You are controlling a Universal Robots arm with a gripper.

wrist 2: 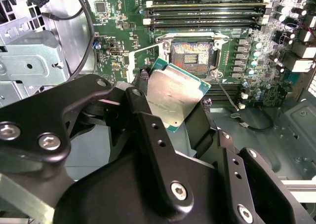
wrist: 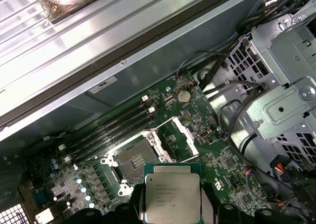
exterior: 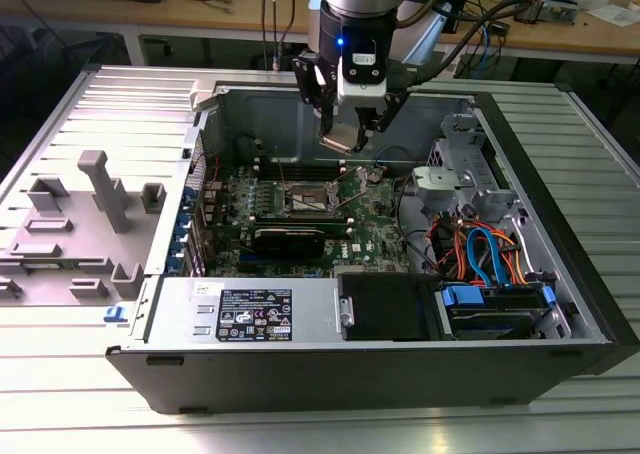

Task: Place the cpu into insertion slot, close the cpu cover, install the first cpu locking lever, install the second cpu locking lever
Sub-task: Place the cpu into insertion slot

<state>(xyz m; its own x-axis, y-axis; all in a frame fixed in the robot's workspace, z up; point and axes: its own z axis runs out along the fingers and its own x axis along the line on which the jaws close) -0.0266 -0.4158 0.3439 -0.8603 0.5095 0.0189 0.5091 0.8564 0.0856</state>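
**Above the open socket: chip held, nothing seated yet**

Over the far half of the open black and grey computer case (exterior: pixel 560 274), which stands mid-way along the ribbed metal counter (exterior: pixel 70 404), the black two-fingered tool (exterior: pixel 347 134) hangs with its fingers pinching the cpu (wrist 2: pixel 173 95), a small flat square chip with a dull silver-grey metal top, by two opposite edges. In the second wrist view the chip sits tilted in that grip and is clear of the green circuit board (wrist 2: pixel 123 17) below it.

Just beyond the chip lies the insertion slot (wrist 2: pixel 190 51), a square socket with a dark centre and a silvery rim. It is bare, with no chip in it. Beside it, in the first wrist view, the cpu cover (wrist: pixel 191 135), a thin silvery frame plate with a square window, is swung back off the socket.

By my reading the job is at its first step: the chip is picked up and near the socket but not lowered in. Seating it, closing the cover and both lever steps are all left
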